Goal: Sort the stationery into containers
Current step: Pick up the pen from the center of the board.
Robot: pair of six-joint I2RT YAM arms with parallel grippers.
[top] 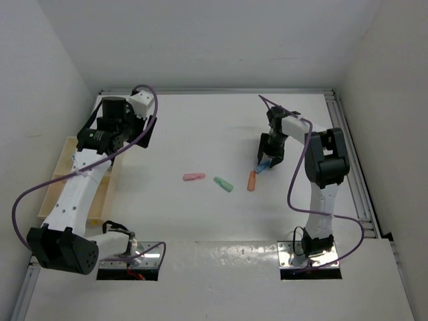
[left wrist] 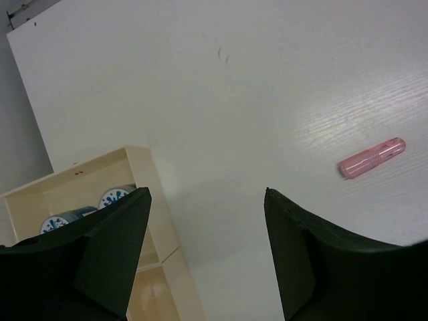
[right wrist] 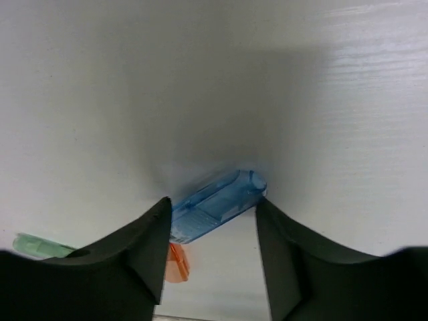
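Right gripper (right wrist: pixel 212 200) has its jaws around the blue stub (right wrist: pixel 207 210) on the table (right wrist: pixel 100 100); we cannot tell if they pinch it. Left gripper (left wrist: pixel 206 194) is spread wide beside the wooden tray (left wrist: pixel 155 200).

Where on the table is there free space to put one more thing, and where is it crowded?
Free: the far part of the table, from the stubs to its back edge; also the near band before the arm bases. Crowded: the middle row of pink stub, green stub, orange stub, and the blue stub at the right tool.
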